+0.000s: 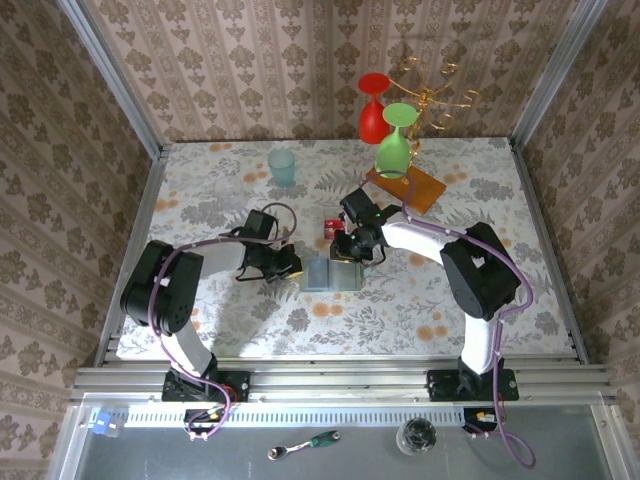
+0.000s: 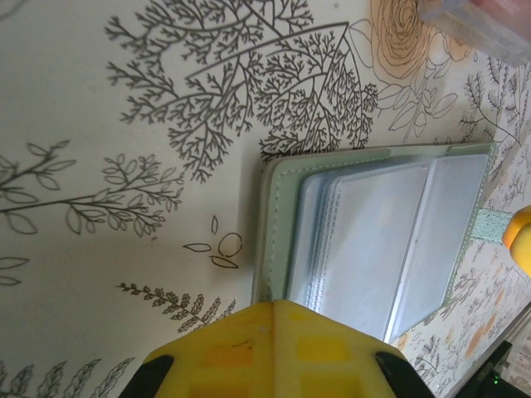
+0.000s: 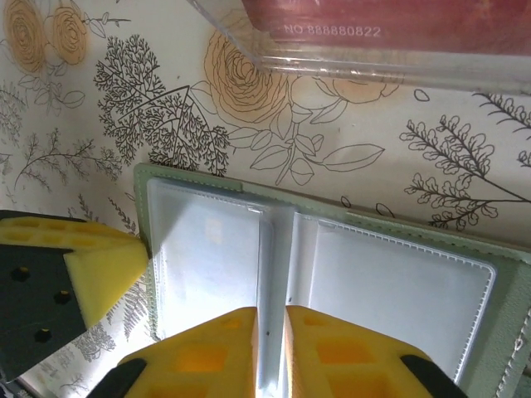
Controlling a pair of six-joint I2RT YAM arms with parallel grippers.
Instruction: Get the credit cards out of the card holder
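Right up close, the right gripper (image 3: 270,340): two blocky yellow fingers with square recesses, drawn in to a thin slit. That slit hovers over the middle fold of the card holder (image 3: 390,282). The holder is a flat grey-green wallet with a stitched rim. It lies open on the flower-printed table (image 1: 200,310), about midway between the near and far edges.

Inside it are two pale blue-grey panels of glossy clear plastic pockets with ribbed seams. What the pockets hold cannot be made out.

Now the left gripper (image 2: 275,319): closed tight, with the holder's rim between its yellow fingers. It grips the holder's stitched edge on the side toward the table's left.

Just past the holder, toward the far edge, a red plastic credit card (image 3: 390,25) lies in a clear plastic box. The print on it reads NO.888880822.

Farther back, a translucent teal cup (image 1: 282,167) stands upright near the far edge. Toward the far right corner, an orange-brown wooden slab (image 1: 425,195) carries a gold wire rack (image 1: 430,85). A green stemmed glass (image 1: 394,145) and a red stemmed glass (image 1: 372,110) hang there, feet uppermost.
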